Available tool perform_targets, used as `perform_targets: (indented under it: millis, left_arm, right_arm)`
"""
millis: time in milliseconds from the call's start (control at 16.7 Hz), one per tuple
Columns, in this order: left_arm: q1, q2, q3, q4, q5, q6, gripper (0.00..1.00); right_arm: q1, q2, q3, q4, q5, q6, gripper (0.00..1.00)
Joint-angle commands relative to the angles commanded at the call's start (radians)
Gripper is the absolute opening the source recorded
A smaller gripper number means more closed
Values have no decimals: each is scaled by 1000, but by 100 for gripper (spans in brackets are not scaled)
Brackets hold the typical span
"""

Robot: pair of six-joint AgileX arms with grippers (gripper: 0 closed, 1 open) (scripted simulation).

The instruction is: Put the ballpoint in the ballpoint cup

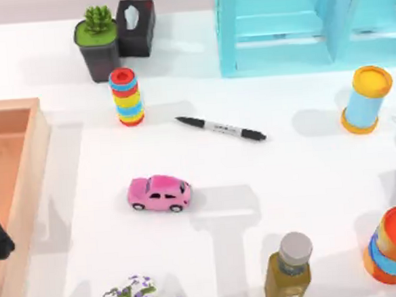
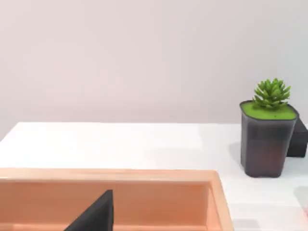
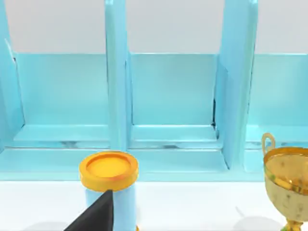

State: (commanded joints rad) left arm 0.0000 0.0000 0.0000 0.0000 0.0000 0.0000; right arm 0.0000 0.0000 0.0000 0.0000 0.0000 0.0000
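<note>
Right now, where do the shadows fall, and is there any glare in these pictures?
Top view: soft grey shadows lie to the right of the pink car and to the left of the blue cylinder; the pen casts hardly any; no glare on the table. Left wrist view: a faint shadow left of the plant pot. Right wrist view: bright highlights on the gold trophy.

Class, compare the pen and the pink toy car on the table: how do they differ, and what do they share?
The ballpoint is slim, black-ended with a pale barrel; the pink toy car is rounded and pink. The ballpoint lies farther back, nearer the blue shelf. Both rest on the white table, ungripped.
</note>
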Motion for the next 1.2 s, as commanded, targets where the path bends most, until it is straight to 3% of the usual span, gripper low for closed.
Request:
perform_targets:
  millis: [300,540,840,1200]
  left_arm:
    - [0,0,0,0,0,0,100]
    - [0,0,0,0,0,0,100]
    - [0,0,0,0,0,0,100]
    - [0,0,0,0,0,0,100]
  right_arm:
    - [16,55,53,-33,0,-15,100]
    - [74,262,263,-157,1,-73,100]
    - [185,679,698,-405,10,-179,100]
    - [336,1316,1356,-775,37,-323,100]
